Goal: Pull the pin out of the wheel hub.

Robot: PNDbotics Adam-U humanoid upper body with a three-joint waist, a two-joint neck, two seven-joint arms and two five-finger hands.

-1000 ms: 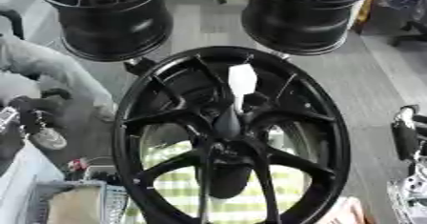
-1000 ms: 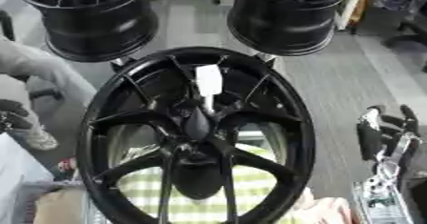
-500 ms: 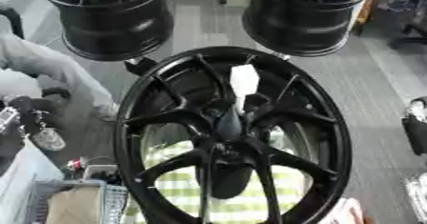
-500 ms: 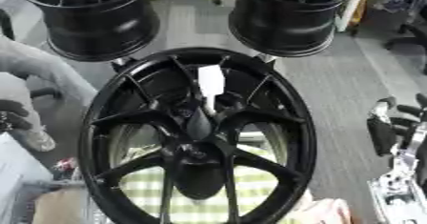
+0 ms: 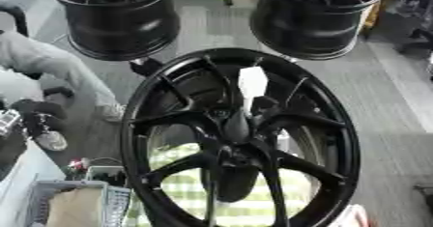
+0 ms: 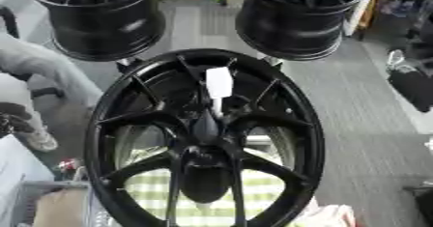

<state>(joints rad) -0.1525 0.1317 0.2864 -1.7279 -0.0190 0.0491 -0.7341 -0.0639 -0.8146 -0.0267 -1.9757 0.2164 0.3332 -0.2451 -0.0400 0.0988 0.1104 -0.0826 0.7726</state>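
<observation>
Here the right hand (image 6: 412, 83) blurs at the edge, fingers unreadable, well away from the wheel hub (image 5: 239, 134).

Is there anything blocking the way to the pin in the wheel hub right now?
Nothing visible covers the white-tagged pin standing up from the wheel hub; the spokes lie around and below it. Both robot hands show at the edges of the views, away from the pin.

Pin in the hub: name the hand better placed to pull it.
Probably right: the right hand shows well to the right of the wheel hub, level with the white pin; the left hand is at the far left edge.
</observation>
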